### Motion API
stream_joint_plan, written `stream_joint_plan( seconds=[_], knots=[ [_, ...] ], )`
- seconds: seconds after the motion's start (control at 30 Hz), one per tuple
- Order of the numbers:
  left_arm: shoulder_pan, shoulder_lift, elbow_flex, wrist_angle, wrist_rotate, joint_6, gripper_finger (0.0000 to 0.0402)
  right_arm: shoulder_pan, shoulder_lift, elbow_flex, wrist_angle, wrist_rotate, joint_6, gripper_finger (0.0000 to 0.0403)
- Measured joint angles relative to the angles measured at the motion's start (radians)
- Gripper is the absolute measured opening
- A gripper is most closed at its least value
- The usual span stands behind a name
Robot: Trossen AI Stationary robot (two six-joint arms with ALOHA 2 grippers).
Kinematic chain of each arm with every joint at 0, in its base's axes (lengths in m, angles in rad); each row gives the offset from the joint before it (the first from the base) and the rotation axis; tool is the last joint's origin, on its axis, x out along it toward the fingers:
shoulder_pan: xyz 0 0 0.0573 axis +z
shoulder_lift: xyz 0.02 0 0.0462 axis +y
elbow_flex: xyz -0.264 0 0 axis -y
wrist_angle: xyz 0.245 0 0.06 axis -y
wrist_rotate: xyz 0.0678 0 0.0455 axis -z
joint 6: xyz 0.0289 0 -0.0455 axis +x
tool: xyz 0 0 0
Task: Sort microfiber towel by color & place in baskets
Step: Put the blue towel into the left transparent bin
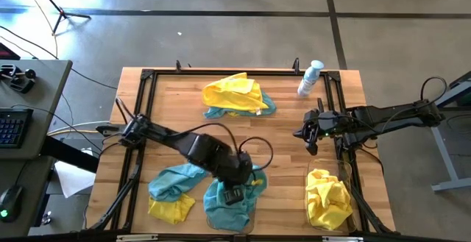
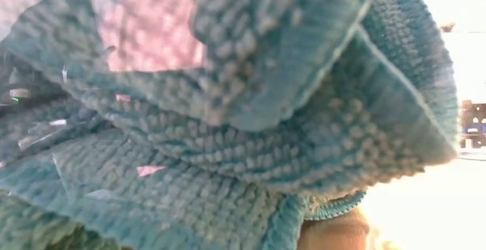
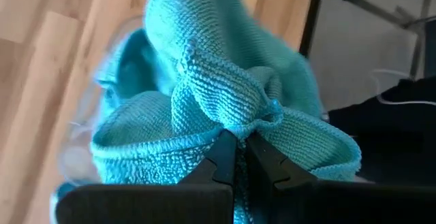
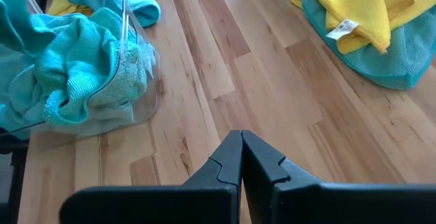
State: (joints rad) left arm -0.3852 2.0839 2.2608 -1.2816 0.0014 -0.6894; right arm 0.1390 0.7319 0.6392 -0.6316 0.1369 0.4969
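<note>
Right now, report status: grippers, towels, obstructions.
Left gripper shut on teal towel over the teal basket. Right gripper shut, empty, above bare table. Yellow basket loaded. Mixed towel piles still unsorted. Nothing blocking.

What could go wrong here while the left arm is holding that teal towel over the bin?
The left gripper pinches only a fold of the teal towel, so it could slip. Cloth bulges over the clear basket and may drape outside its rim. The loose teal and yellow pile beside it could snag.
</note>
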Motion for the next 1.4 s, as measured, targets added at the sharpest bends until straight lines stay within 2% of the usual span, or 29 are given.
stream_joint_plan(
  seconds=[0.23, 0.4, 0.5, 0.63, 0.83, 0.97, 1.4],
  knots=[
    [0.020, 0.036, 0.001, -0.007, 0.048, 0.051, 0.0000, 0.000, 0.000, 0.000, -0.008, -0.019, 0.022, 0.0000],
    [0.016, 0.148, 0.001, -0.007, 0.125, 0.077, 0.0000, 0.000, 0.000, 0.000, -0.016, -0.025, 0.026, 0.0000],
    [0.017, 0.231, 0.001, -0.022, 0.127, 0.046, 0.0000, 0.000, 0.000, 0.000, -0.016, -0.036, 0.045, 0.0000],
    [0.012, 0.328, 0.001, -0.011, 0.066, 0.006, 0.0000, 0.000, 0.000, 0.000, -0.017, -0.042, 0.048, 0.0000],
    [0.009, 0.420, 0.007, 0.007, 0.093, -0.059, 0.0013, 0.000, 0.000, 0.000, -0.023, -0.043, 0.073, 0.0000],
    [0.008, 0.427, 0.006, 0.006, 0.084, -0.107, 0.0031, 0.001, 0.000, 0.000, -0.024, -0.043, 0.083, 0.0000],
    [0.003, 0.288, -0.002, -0.003, -0.056, -0.148, 0.0112, 0.002, 0.000, 0.000, -0.025, -0.043, 0.090, 0.0000]
  ],
)
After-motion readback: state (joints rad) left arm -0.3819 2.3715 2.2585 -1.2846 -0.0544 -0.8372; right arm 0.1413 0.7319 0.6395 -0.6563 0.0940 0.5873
